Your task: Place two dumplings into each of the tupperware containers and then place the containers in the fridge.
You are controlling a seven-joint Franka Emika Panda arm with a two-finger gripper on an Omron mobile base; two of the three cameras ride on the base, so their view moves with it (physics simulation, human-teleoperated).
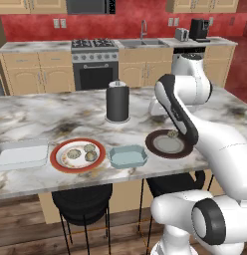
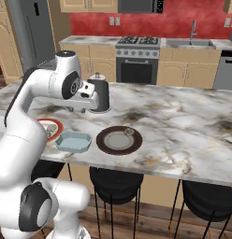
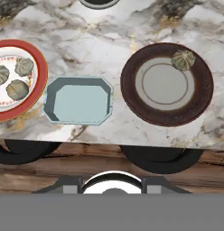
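A marbled desk [image 1: 56,117] fills a red-walled kitchen. Along its near edge sit the white container [image 1: 21,154], a red-rimmed plate [image 1: 77,155] with three dumplings [image 1: 81,153], the light blue container [image 1: 128,156] and a dark plate [image 1: 168,144] bearing one dumpling [image 1: 172,133]. The arm arches high over the desk, its hand looking straight down; I cannot tell how wide the pincer stands.

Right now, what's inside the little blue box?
Nothing. The blue box sits open on the counter, and its whole pale floor shows bare. Three dumplings lie on the red plate beside it; another dumpling sits on the brown plate.
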